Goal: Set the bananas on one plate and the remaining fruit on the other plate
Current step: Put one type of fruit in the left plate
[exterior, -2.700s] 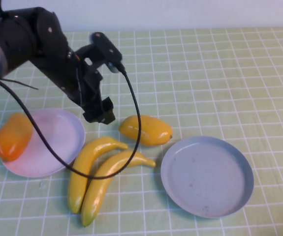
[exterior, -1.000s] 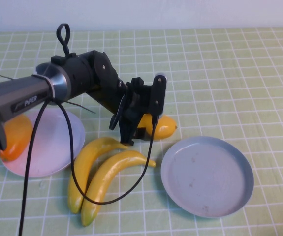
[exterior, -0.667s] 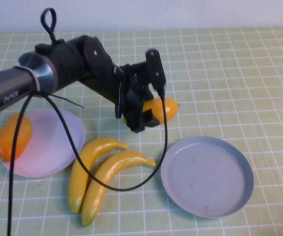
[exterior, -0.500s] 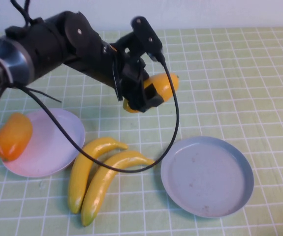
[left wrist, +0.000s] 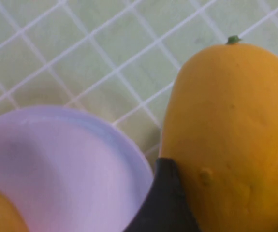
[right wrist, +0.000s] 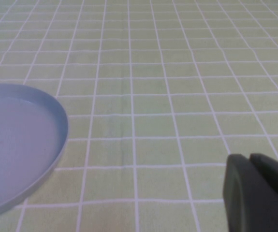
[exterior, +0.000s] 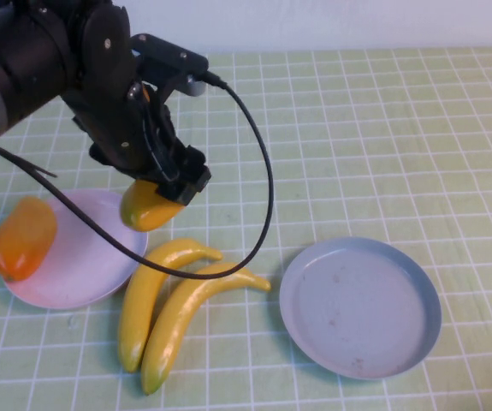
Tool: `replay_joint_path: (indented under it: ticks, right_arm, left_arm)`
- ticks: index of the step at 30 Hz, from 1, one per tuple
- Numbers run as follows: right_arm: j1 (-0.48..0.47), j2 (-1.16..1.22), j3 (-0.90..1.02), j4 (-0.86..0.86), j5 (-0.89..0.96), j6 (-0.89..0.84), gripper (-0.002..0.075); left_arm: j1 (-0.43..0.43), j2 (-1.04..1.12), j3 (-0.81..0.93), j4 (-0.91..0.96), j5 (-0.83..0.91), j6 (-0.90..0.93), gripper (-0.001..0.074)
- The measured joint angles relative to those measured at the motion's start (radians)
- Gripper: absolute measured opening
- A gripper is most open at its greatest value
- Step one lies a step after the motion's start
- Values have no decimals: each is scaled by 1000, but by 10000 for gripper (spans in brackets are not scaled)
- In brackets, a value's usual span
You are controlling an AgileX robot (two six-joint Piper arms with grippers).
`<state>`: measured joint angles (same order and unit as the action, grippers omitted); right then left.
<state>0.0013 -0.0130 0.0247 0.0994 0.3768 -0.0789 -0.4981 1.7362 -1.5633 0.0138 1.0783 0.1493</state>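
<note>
My left gripper is shut on the yellow-orange mango and holds it in the air over the right rim of the pink-lilac plate. In the left wrist view the mango fills the frame beside the plate. The deep orange mango lies on that plate's left edge. Two bananas lie side by side on the table between the plates. The grey-blue plate is at the right, bare. My right gripper shows only in its wrist view, shut, beside the grey-blue plate.
The table has a green checked cloth. The left arm's black cable hangs in a loop down over the bananas.
My left gripper closed on the yellow-orange mango, lifted it off the table and carried it left to the pink-lilac plate's rim.
</note>
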Motion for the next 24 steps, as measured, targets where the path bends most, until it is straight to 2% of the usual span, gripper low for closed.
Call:
replay_joint_path:
  ticks: [4, 13, 20, 24]
  right_arm:
    - [0, 0, 0, 0, 0, 0, -15]
    - [0, 0, 0, 0, 0, 0, -15]
    - [0, 0, 0, 0, 0, 0, -15]
    - [0, 0, 0, 0, 0, 0, -15]
  left_arm:
    - [0, 0, 0, 88, 72, -78, 497]
    - [9, -8, 31, 123, 133, -119, 497]
    - [100, -49, 244, 129, -29, -157, 497]
    - [131, -49, 276, 129, -72, -193, 497]
